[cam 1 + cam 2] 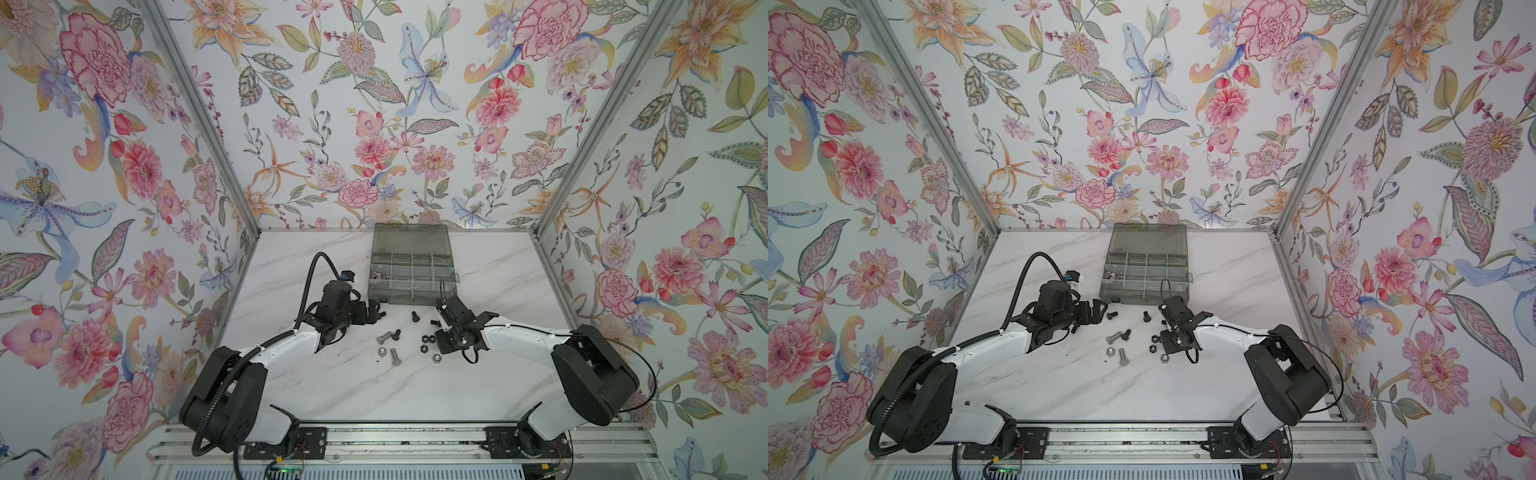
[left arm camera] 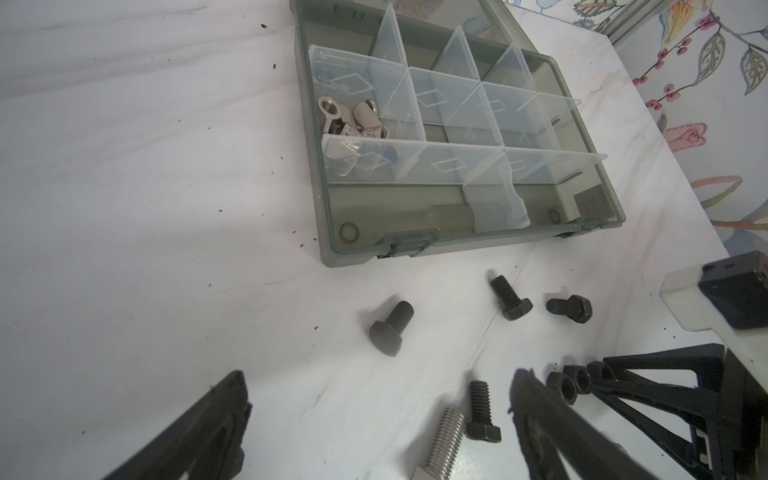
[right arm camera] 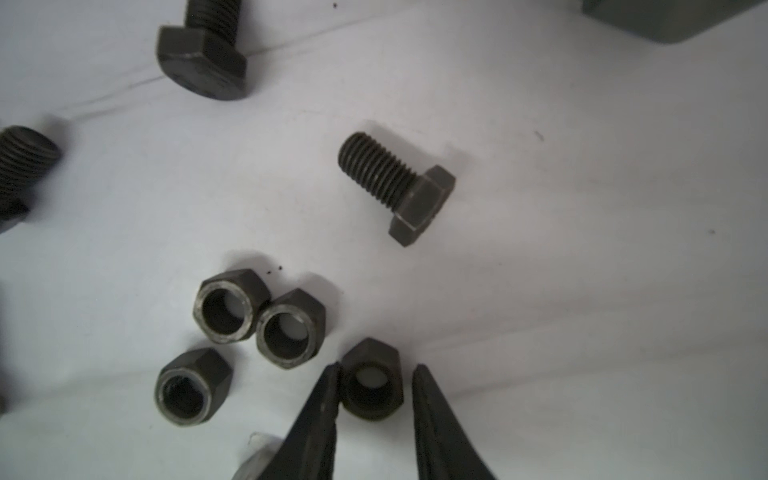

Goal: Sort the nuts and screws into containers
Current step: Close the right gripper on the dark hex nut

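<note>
1. The right claw (image 3: 376,368) straddles a small black hex metal nut (image 3: 374,388). One jaw touches it and the other stands a sliver off, so it is not yet gripped.
2. Close squarely on opposite flats, then lift straight up, clear of the three matching black nuts (image 3: 291,328) just beside the claw.
3. Carry it to the smoky-grey plastic organizer box (image 3: 665,16) ahead of the claw.

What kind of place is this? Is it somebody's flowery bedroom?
Not a bedroom; most likely a robot work booth. The flowery wallpaper hangs on panels held by metal posts. Two robot arms are fixed to a rail at the edge of the table. Loose bolts lie by an organizer box.
</note>
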Tool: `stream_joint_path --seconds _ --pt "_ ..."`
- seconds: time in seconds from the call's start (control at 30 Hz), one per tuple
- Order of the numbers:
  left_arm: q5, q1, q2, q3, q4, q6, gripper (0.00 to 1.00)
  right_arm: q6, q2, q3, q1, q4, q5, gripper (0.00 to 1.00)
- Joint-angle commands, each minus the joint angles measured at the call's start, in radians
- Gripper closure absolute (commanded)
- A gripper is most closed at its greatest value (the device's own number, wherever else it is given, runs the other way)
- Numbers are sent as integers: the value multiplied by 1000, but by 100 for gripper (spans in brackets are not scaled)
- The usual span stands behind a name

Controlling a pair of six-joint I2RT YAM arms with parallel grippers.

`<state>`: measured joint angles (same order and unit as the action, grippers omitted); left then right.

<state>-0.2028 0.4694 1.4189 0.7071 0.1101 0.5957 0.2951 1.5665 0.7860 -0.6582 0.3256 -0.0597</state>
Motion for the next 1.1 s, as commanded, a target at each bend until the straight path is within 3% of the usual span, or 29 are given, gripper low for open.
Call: stream_joint_path --seconds 0.0,0.8,0.93,1.07 --pt "-3 -12 -21 -3 4 12 1 3 -16 -24 5 27 15 68" --pt "-4 -12 -28 -6 8 15 1 -1 44 -4 4 10 36 71" --pt "-1 -12 -29 -6 5 13 1 2 37 -10 5 12 38 78" --pt "-3 -15 -29 -7 5 13 1 6 13 -14 27 12 40 93"
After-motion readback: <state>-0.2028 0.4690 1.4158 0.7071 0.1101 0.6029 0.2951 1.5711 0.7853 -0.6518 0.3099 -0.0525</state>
